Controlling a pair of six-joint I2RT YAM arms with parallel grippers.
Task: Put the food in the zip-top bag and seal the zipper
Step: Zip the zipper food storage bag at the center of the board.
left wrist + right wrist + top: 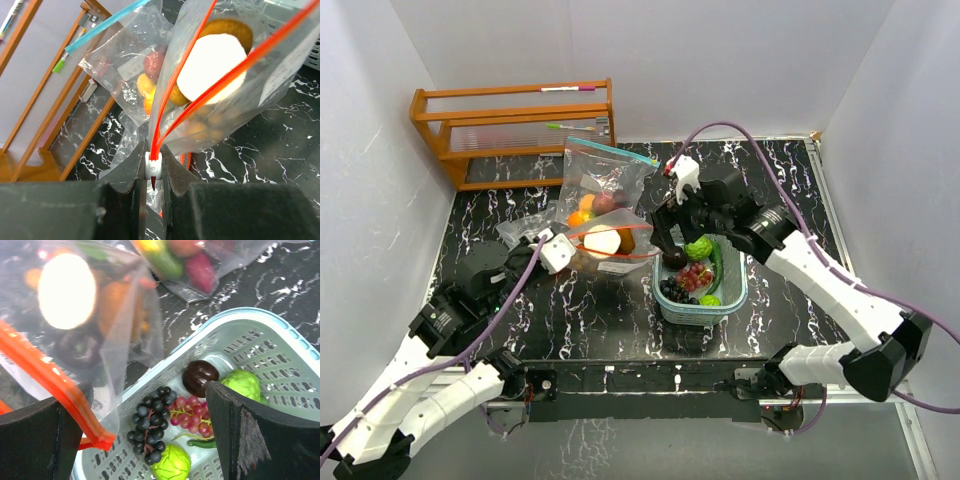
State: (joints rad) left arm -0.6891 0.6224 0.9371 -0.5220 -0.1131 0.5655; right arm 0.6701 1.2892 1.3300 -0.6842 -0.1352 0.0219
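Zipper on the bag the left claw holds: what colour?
Zipper: orange-red, clearest in the right wrist view.

1. Flat marble-look tabletop: blk w/ white veins.
2. Clear plastic zip bag: orange-red zipper strips, white slider.
3. Second clear plastic bag: teal-blue zipper strip.
4. Lattice plastic basket: pale teal.
5. Dark toy grape bunch: blk-purple; second toy grape bunch: red.
6. Lumpy toy veg: bright green; glossy toy ball: dk maroon-brown.
7. Slatted wooden rack: orange-brown.
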